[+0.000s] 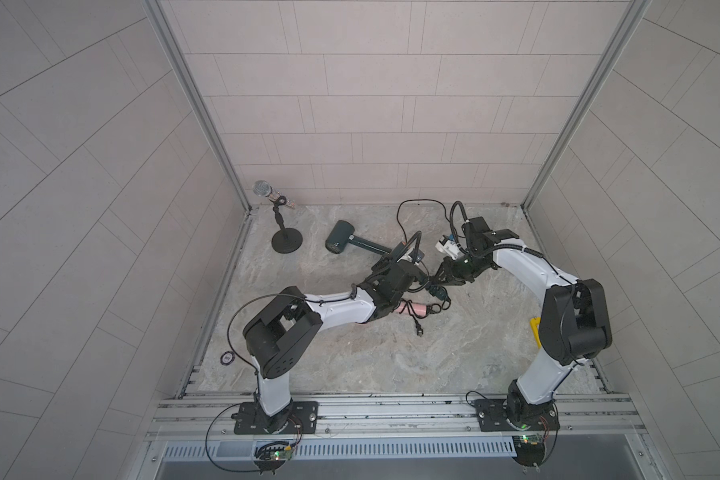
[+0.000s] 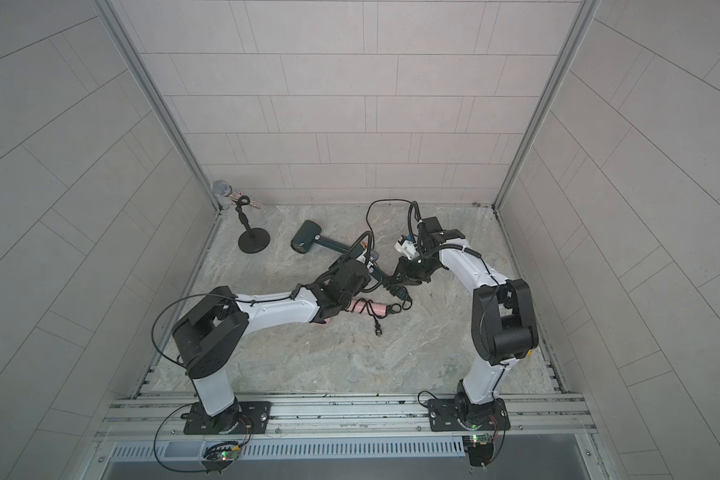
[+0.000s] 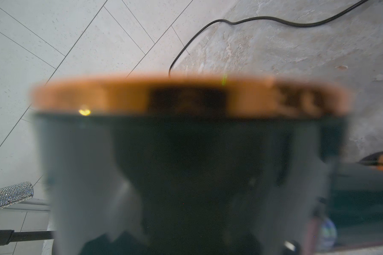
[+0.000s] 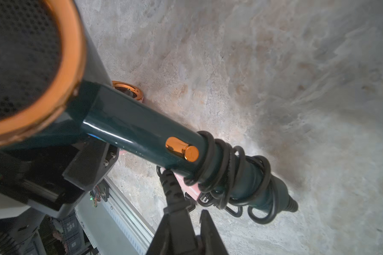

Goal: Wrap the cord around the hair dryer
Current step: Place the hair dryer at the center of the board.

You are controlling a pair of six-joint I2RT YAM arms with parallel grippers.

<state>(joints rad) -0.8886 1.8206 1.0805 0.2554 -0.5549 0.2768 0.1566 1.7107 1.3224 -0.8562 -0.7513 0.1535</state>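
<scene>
Clenching the Dryer, Cord Coiled on Its Handle

Low in a top view, a black plug [image 1: 419, 331] lies on the marbled stone-look tabletop [image 1: 391, 365], just below a pink tube-shaped appliance [image 1: 418, 309] with cord looped on it. At frame centre the left gripper [image 1: 407, 258] is clenched on the glossy dark teal hair dryer with copper trim [image 4: 142, 132]. The black rubber cord [image 4: 219, 163] rings its handle end in several turns. The right gripper [image 4: 192, 215] has its jaws nearly together, with a ribbed cord section at one fingertip; whether it is pinched, I cannot tell. Farther up, a second dark teal hair dryer [image 1: 341, 241] lies left of centre. A glittery silver microphone [image 1: 262, 189] on a black stand occupies the far left corner.
</scene>
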